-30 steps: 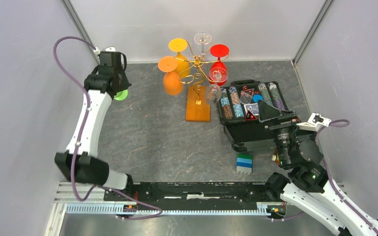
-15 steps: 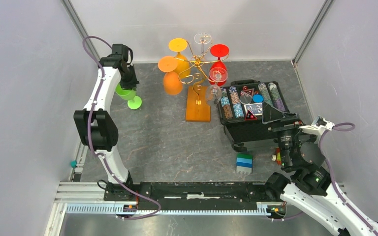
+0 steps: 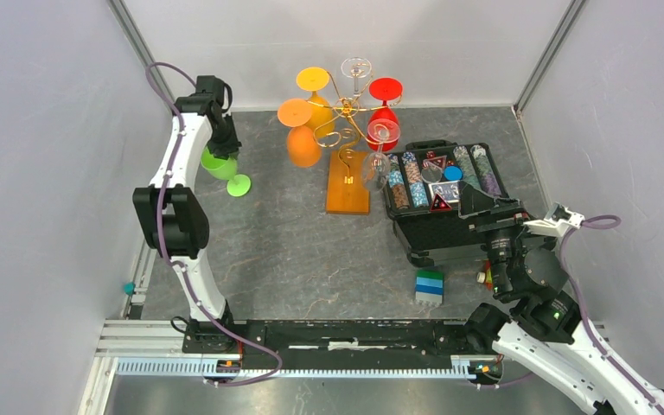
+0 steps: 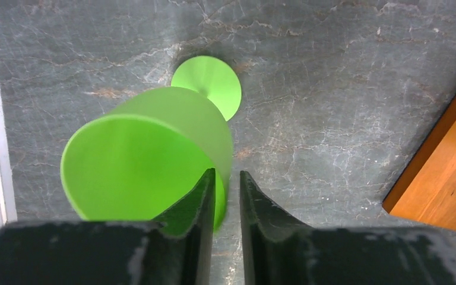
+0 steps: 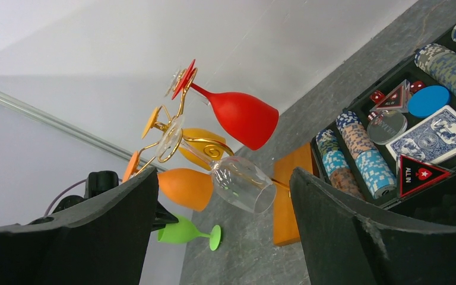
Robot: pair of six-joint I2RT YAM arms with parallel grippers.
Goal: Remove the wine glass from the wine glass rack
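The wine glass rack [image 3: 346,111] is gold wire on an orange-brown wooden base [image 3: 347,183] at the back centre. Orange [image 3: 298,130], red [image 3: 385,104] and clear [image 3: 375,160] glasses hang from it. A green wine glass [image 3: 219,162] is off the rack at the back left, tilted, its foot [image 3: 239,185] at the table. My left gripper [image 3: 226,149] is opening at its rim; in the left wrist view one finger is inside the bowl [image 4: 142,157] and one outside. My right gripper [image 5: 224,172] is open and empty over the poker case.
An open black poker case [image 3: 450,194] with chips and cards lies right of the rack. A stack of blue and green blocks [image 3: 430,287] sits in front of it. Grey walls close in on the left, back and right.
My left arm has swung from the back left wall toward the table and lowered the green glass until its foot reaches the surface. The right arm has barely shifted.
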